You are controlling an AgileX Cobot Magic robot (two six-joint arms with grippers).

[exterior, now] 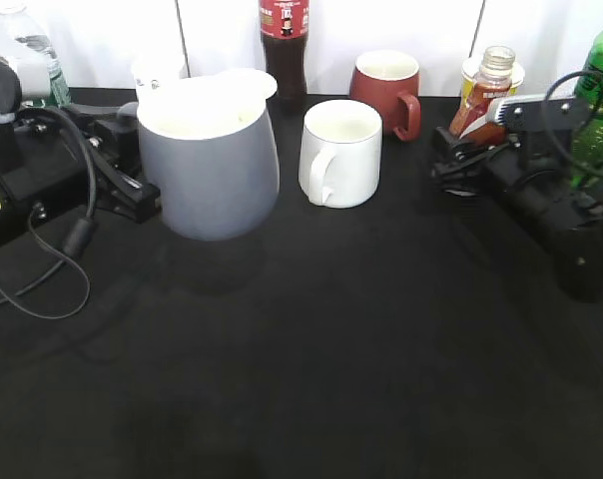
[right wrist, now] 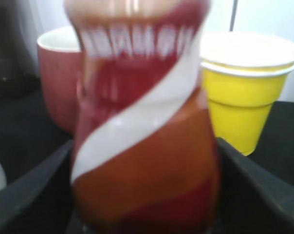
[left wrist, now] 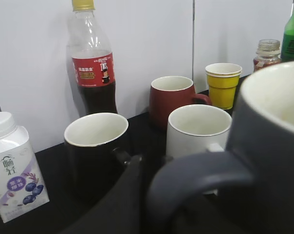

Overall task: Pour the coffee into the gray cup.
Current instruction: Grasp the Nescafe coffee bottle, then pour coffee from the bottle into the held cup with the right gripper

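Observation:
The gray cup hangs above the black table at the left, held by its loop handle in my left gripper. The left wrist view shows one dark finger of the left gripper beside the handle. The cup's cream inside looks empty. The coffee bottle with its brown, red and white label is at the back right, leaning a little. My right gripper is closing on its lower body. In the right wrist view the coffee bottle fills the gap between the right gripper's fingers.
A white mug and a red mug stand mid-table, a cola bottle behind them. A yellow cup stands behind the coffee, a green bottle at far right. A black mug and a milk carton stand left.

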